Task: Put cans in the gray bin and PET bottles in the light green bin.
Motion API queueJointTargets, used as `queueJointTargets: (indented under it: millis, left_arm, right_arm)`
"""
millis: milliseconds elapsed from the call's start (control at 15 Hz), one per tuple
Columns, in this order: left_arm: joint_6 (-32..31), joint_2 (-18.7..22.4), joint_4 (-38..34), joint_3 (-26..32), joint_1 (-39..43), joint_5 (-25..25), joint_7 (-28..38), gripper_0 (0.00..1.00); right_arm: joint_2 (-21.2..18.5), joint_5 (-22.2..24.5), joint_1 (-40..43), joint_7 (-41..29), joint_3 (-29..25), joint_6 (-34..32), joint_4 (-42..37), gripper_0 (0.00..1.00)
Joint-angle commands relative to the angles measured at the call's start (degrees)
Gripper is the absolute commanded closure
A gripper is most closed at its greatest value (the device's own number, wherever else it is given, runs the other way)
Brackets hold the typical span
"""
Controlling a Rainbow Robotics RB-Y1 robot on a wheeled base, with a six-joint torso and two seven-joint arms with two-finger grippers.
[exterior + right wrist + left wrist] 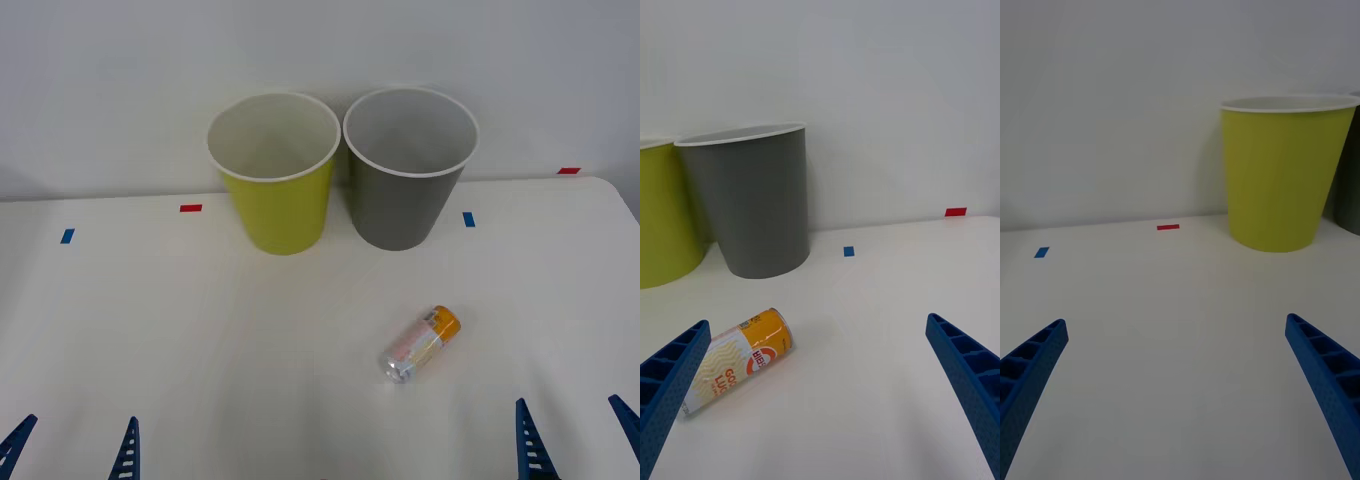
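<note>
A small silver can (pixel 420 345) with a pale label and an orange end lies on its side on the white table, right of centre. Behind it two tall bins stand side by side, the light green bin (pixel 280 205) on the left and the gray bin (pixel 402 205) on the right. My right gripper (pixel 572 430) is open at the near edge, to the right of the can (pixel 737 360) and short of it. At the near left my left gripper (pixel 72 450) is open and holds nothing, facing the light green bin (pixel 1281 180). PET bottles are out of view.
Small red tape marks (pixel 190 208) and blue tape marks (pixel 468 219) lie on the table (pixel 200 330) near its far edge. A white wall rises right behind the bins. The table's right edge runs well to the right of my right gripper.
</note>
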Motion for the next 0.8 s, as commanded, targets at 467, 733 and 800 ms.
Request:
queueJointTargets:
  millis: [467,733,800]
  left_arm:
    - [0.0,0.0,0.0,0.0,0.0,0.0,0.0,0.00]
    - [0.0,0.0,0.0,0.0,0.0,0.0,0.0,0.00]
    - [0.0,0.0,0.0,0.0,0.0,0.0,0.0,0.00]
  right_arm:
    - [0.0,0.0,0.0,0.0,0.0,0.0,0.0,0.00]
    - [0.0,0.0,0.0,0.0,0.0,0.0,0.0,0.00]
    - [0.0,0.0,0.0,0.0,0.0,0.0,0.0,0.00]
